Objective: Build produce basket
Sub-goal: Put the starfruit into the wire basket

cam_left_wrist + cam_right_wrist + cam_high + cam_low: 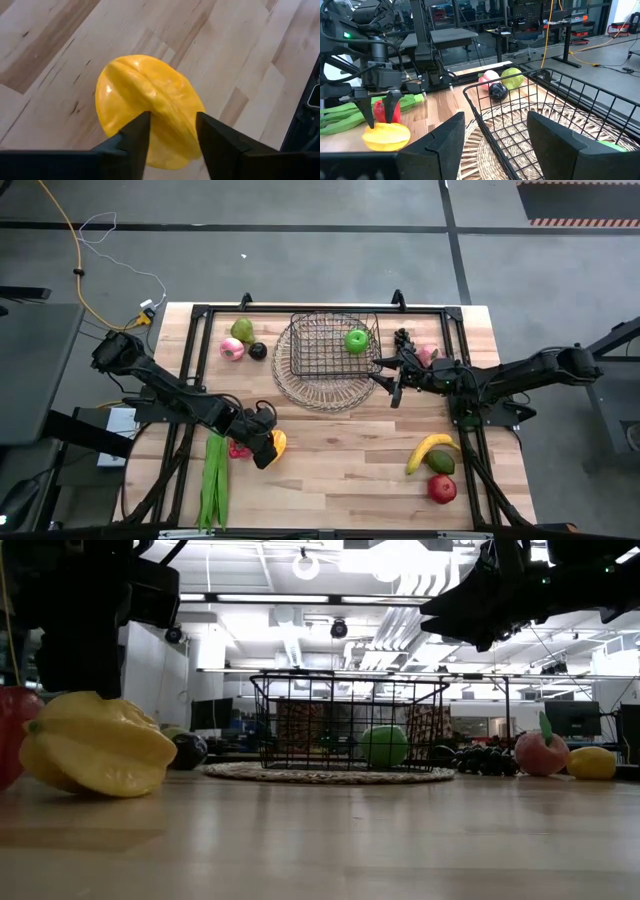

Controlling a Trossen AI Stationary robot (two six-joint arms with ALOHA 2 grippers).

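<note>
Pale wooden table (340, 460) on a dark frame, grey floor around; workshop with ceiling lights behind in the low view. Far left: long green pods (215, 480) lying near the front edge. Just right of them: left gripper (268, 450) lowered over a yellow ridged fruit (150, 107), 2 fingers (135, 132) straddling its ridge and touching the skin, fruit resting on the wood; red piece (386, 111) just behind. Rear left: pear (241, 329), pink piece (231, 349), dark fruit (257, 351). Centre: wire basket (305, 360) on a woven mat (300, 392), 1 green apple (356, 340) inside. Right of the basket: right gripper (398, 375), fingers spread, empty, beside the rim. Front right: banana (430, 450), red apple (441, 489).
</note>
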